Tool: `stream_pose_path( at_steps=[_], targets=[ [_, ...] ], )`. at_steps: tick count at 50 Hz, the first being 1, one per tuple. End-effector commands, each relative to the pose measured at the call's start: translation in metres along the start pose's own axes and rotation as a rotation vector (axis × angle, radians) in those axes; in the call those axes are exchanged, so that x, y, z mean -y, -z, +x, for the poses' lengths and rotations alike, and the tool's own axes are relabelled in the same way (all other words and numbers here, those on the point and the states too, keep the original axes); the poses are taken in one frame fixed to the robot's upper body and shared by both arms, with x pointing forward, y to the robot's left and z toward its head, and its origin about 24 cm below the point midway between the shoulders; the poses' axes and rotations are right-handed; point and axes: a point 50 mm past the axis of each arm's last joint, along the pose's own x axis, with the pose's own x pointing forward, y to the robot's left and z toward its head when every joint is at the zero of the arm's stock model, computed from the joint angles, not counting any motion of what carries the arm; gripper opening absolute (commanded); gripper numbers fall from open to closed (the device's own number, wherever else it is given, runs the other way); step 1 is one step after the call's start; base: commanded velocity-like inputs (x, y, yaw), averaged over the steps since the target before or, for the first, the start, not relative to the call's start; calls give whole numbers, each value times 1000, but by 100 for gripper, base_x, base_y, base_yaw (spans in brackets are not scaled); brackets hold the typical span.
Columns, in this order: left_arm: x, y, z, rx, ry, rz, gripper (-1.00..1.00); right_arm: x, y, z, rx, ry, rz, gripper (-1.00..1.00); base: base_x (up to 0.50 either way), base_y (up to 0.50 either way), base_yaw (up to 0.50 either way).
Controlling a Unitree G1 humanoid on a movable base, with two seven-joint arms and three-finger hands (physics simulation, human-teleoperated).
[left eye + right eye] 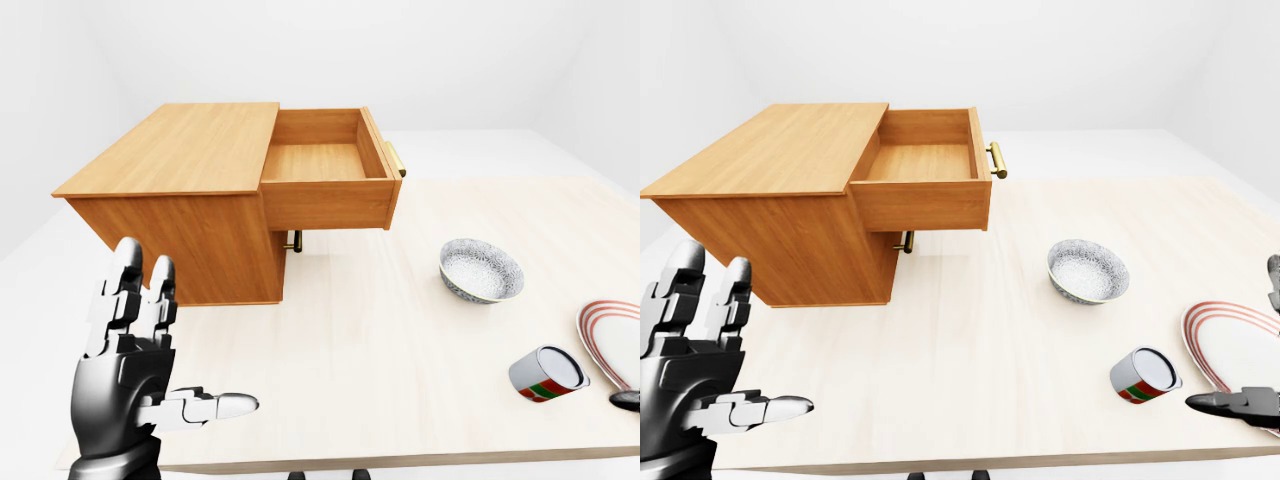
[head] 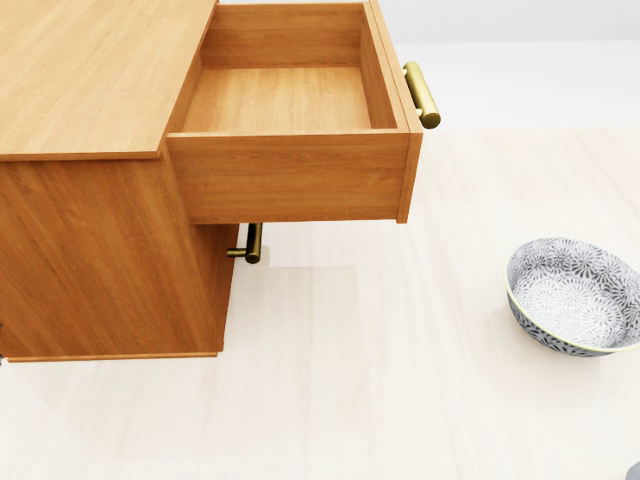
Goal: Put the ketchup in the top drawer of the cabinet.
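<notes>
Wooden cabinet (image 1: 180,200) sits toward the counter's (image 1: 370,340) far left corner in the left-eye view. Its top drawer (image 1: 325,170) is pulled fully out over the counter — interior bare wood, nothing inside. A brass handle (image 2: 421,94) shows on the drawer face in the head view; a second brass handle (image 2: 251,243) sits just below, under the open drawer.

Patterned grey bowl (image 1: 481,270) stands upright right of the cabinet, well apart from it. Nearer the counter's near right corner a cup (image 1: 548,374) with red and green bands stands upright, open end up. Just beside it, at the right edge, a white plate (image 1: 615,340) with red rim rings.

Ketchup — not visible in any view; cannot tell where it is.

Left hand (image 1: 130,370) is raised at the counter's near left corner, fingers (image 1: 140,290) spread upward and thumb out sideways, wide open, holding nothing.

Right hand (image 1: 1245,400): only a dark fingertip or two enters the right-eye view at the right edge, over the plate. Too little shows to tell how far open it is.
</notes>
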Motion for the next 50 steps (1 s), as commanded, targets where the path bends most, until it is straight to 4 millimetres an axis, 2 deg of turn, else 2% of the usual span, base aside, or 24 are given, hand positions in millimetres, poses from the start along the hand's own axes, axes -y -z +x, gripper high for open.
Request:
stream_pose_path(
  at_steps=[1,6,14,25,30,36,42,50],
  targets=[
    [0,2,-1,-8,-1,-3,100,-23,19,3,-77,-94,57,100,0,0,0],
    [0,2,-1,-13,-1,-4,100,-35,26,6,-98,-148,86,100,0,0,0],
    [0,2,-1,-11,-1,-2,100,-41,30,10,-111,-181,96,100,0,0,0],
    [1,4,0,-17,-2,-2,100,-55,46,13,-165,-252,138,100,0,0,0],
    [0,3,0,-15,-3,-1,100,-72,56,14,-209,-322,170,100,0,0,0],
    [0,2,0,-10,-4,1,100,-82,59,15,-219,-366,186,100,0,0,0],
    [0,1,0,-3,-7,2,100,-88,61,16,-227,-393,193,100,0,0,0],
    [0,3,1,-10,-5,1,100,-84,60,19,-219,-387,177,100,0,0,0]
  ],
)
